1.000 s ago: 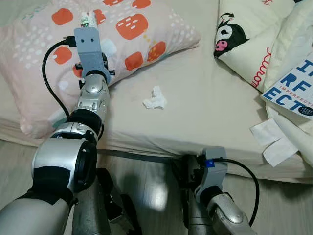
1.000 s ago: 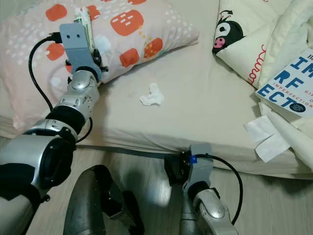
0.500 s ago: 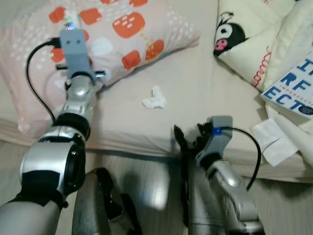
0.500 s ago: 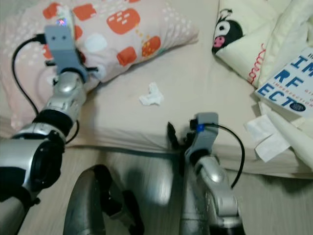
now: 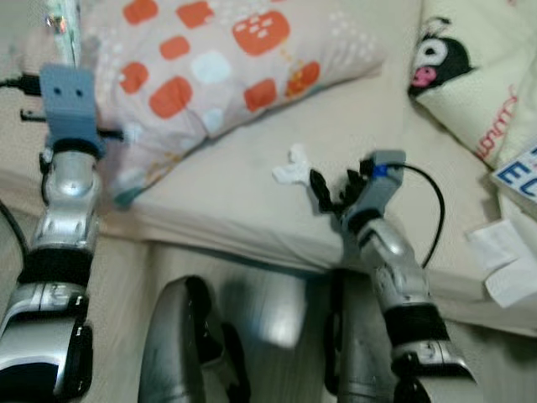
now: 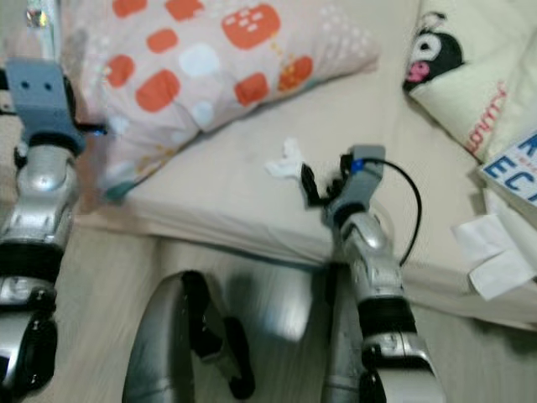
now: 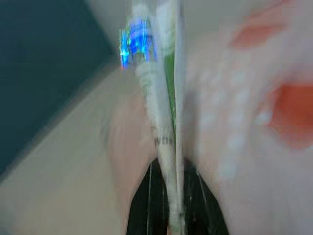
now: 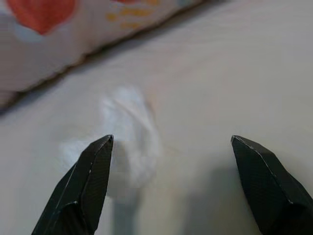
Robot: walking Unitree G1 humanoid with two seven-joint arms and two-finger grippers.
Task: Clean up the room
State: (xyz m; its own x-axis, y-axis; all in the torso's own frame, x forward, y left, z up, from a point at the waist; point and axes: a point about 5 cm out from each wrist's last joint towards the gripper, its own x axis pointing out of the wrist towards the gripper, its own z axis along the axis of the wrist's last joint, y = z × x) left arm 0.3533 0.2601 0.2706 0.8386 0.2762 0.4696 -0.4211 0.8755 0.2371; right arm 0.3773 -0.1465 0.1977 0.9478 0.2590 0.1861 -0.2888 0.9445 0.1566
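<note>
blurred left gripper [image 7: 173, 215] clenches a smeared wrapper [image 7: 161, 107] beside the pillow [image 5: 226, 75] — right gripper [image 8: 173, 181] gapes wide over a crumpled tissue [image 8: 129, 132].

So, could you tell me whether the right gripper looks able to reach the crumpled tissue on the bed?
Probably yes: the right gripper is open beside the crumpled tissue, with only bare sheet between them.

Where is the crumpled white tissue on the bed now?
In the left eye view the crumpled tissue lies mid-bed on the sheet, below the patterned pillow, just ahead-left of the open right gripper.
</note>
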